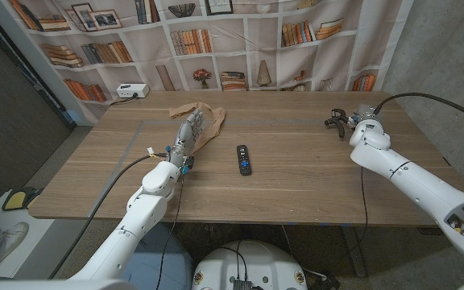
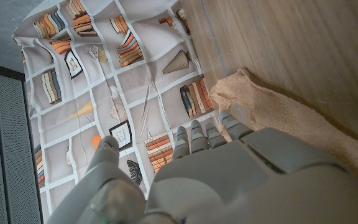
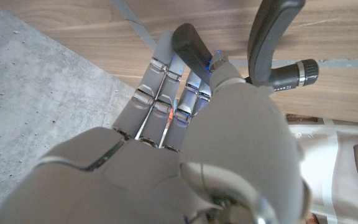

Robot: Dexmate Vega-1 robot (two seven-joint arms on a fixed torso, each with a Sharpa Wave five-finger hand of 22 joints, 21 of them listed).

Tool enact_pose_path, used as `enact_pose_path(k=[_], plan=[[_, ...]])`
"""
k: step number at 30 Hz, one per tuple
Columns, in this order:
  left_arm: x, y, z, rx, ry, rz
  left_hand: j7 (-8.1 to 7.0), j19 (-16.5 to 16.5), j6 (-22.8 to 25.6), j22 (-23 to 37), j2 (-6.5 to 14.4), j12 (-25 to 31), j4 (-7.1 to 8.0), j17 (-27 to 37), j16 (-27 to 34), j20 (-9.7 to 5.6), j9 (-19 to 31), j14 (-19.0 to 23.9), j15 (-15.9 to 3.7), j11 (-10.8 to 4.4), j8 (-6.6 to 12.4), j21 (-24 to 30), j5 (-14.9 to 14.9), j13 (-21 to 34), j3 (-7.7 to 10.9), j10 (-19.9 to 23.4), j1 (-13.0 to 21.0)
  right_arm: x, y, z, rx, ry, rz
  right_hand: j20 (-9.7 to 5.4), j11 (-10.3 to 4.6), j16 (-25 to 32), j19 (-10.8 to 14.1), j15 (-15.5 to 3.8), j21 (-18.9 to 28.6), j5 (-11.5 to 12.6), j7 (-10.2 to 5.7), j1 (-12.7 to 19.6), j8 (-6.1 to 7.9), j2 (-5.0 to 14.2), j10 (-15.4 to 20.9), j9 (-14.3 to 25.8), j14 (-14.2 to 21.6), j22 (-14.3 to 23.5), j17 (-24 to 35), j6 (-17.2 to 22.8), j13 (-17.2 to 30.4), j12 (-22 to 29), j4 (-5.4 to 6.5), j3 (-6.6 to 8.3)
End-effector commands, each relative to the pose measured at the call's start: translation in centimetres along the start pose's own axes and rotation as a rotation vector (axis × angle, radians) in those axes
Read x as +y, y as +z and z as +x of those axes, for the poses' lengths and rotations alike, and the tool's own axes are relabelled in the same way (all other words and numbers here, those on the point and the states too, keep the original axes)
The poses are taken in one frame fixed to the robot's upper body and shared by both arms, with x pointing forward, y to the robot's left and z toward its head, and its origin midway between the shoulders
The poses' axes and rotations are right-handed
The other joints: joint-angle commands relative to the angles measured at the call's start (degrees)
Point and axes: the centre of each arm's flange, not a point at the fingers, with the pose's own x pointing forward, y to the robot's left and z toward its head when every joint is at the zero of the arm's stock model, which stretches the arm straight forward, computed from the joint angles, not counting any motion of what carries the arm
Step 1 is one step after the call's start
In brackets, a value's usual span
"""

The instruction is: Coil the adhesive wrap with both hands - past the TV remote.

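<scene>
The TV remote (image 1: 244, 159) lay at the table's (image 1: 296, 189) middle. Beyond it to the left, the left hand (image 1: 188, 132) rested against the tan adhesive wrap (image 1: 209, 121), fingers (image 2: 194, 140) extended, not gripping. Far right, the right hand (image 1: 346, 122) held a black handled tool (image 3: 272, 46).

Tan adhesive wrap (image 1: 209, 122), crumpled loose strip, just left of table's middle, uncoiled
</scene>
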Motion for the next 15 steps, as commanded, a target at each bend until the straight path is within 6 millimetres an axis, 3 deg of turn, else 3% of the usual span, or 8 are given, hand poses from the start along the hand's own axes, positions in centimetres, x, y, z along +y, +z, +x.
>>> enact_pose_path(k=[1, 15], plan=[[0.0, 0.5, 0.0, -0.004, -0.002, 0.008, -0.19, 0.03, 0.46, 0.25, 0.32, 0.24, 0.03, 0.14, 0.26, 0.11, 0.07, -0.33, -0.21, -0.04, 0.34, 0.01, 0.2, 0.05, 0.02, 0.2, 0.09, -2.4, 0.6, -2.1, -0.09, -0.049, 0.059, -2.29, 0.22, 0.23, -0.48, -9.63, 0.63, 0.41, 0.07, 4.95, 0.27, 4.78, -0.11, 0.15, 3.61, 0.41, 0.5, 0.42, 0.58, 0.44, -0.21, 0.51], [0.0, 1.1, -0.2, -0.018, -0.005, 0.011, -0.02, 0.02, 0.53, 0.24, 0.44, 0.23, -0.01, 0.13, 0.27, 0.13, 0.08, -0.3, -0.18, 0.02, 0.35, 0.0, 0.21, 0.05, 0.08, 0.18, 0.21, -4.6, 1.5, -4.3, -0.195, -0.086, 0.059, -2.34, 0.19, 0.02, -0.99, -9.62, 1.92, 0.44, -0.21, 5.13, 0.19, 4.82, -0.13, 0.23, 3.51, 0.87, 1.31, 0.79, 1.67, 0.9, -0.03, 0.44]])
